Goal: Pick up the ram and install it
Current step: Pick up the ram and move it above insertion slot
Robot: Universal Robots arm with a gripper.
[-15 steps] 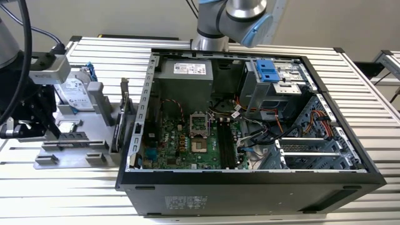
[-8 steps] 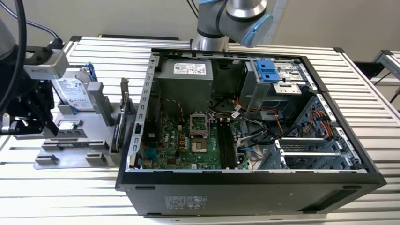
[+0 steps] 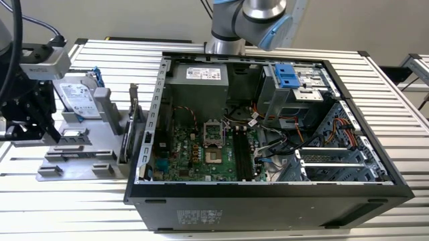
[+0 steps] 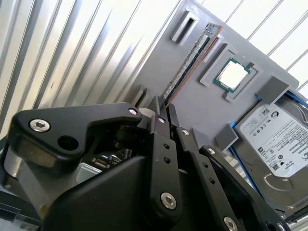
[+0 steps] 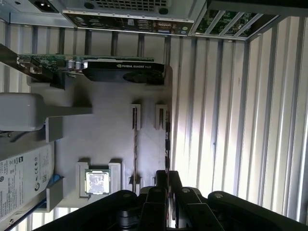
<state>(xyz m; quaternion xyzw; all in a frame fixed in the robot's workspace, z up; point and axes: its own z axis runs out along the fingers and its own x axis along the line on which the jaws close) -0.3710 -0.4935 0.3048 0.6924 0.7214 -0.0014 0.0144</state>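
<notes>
Both fingers (image 4: pixel 157 114) of the gripper (image 4: pixel 162 103) appear to pinch the ram (image 4: pixel 191 60) above the grey tray (image 4: pixel 192 113). Best kept straight, without twisting.

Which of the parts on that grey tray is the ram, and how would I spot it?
Start at the grey tray beside the open computer case. One ram stands on its long edge in a slot next to the square silver processor chip. It is a long, thin, dark strip, unlike the square chip or the boxy labelled hard drive.
</notes>
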